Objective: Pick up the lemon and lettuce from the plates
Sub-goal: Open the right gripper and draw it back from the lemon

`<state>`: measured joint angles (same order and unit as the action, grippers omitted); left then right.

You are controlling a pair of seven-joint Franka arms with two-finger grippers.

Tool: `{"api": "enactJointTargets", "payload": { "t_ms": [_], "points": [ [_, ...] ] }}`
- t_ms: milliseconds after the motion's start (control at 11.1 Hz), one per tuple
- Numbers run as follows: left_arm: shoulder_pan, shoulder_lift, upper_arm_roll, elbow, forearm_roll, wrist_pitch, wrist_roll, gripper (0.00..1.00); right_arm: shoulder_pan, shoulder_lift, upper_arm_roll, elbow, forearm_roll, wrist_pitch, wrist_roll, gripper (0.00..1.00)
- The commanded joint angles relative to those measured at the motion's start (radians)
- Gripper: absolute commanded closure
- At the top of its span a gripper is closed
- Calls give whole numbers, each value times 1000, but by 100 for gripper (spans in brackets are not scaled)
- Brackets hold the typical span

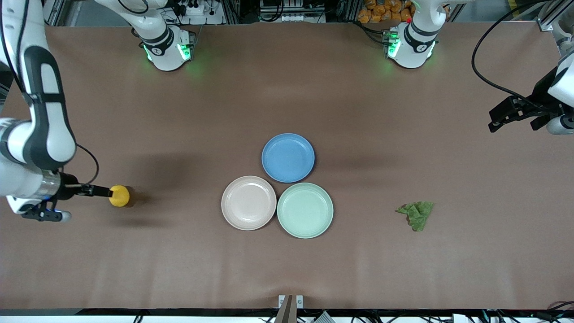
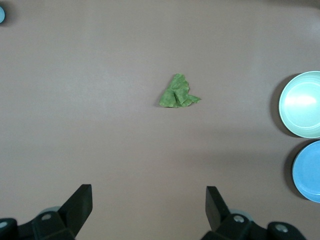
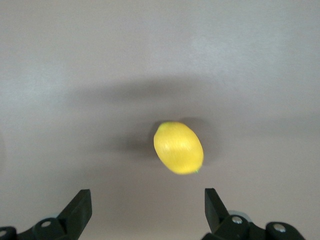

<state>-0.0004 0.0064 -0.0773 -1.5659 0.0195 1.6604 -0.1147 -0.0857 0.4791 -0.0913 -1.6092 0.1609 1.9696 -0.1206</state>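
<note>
Lying on the bare brown table point(image 1: 188, 269) toward the right arm's end, the lemon point(image 1: 119, 196) sits well apart from the three plates and is held by nothing. The right gripper point(image 3: 148, 210) is over the table just beside the lemon, its two black fingers point(image 3: 80, 207) spread wide with nothing between them; in the right wrist view the lemon lies ahead of the open fingertips, casting a soft shadow on the cloth.

The lettuce point(image 1: 416, 214), a crumpled dark green leaf, rests flat on the table toward the left arm's end, also well apart from the plates and untouched. The left gripper point(image 2: 149, 207) is up in the air over the table's edge at that end, fingers parted wide and empty, and its wrist view looks down on the leaf.

At the table's middle the beige-pink plate point(image 1: 248, 202) and the mint green plate point(image 1: 305, 210) stand side by side, rims touching or nearly so, both bare. The blue plate point(image 1: 288, 157) lies just farther from the front camera, nestled against the two, and is bare as well.
</note>
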Motion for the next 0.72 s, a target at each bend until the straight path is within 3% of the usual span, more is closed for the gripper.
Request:
{"api": "enactJointTargets", "payload": {
  "t_ms": [0, 633],
  "points": [
    [2, 1, -6, 13, 8, -16, -11, 0, 20, -146, 5, -55, -46, -89, 73, 0],
    [7, 3, -6, 15, 4, -18, -14, 0, 44, -376, 8, -80, -73, -322, 113, 0]
  ]
}}
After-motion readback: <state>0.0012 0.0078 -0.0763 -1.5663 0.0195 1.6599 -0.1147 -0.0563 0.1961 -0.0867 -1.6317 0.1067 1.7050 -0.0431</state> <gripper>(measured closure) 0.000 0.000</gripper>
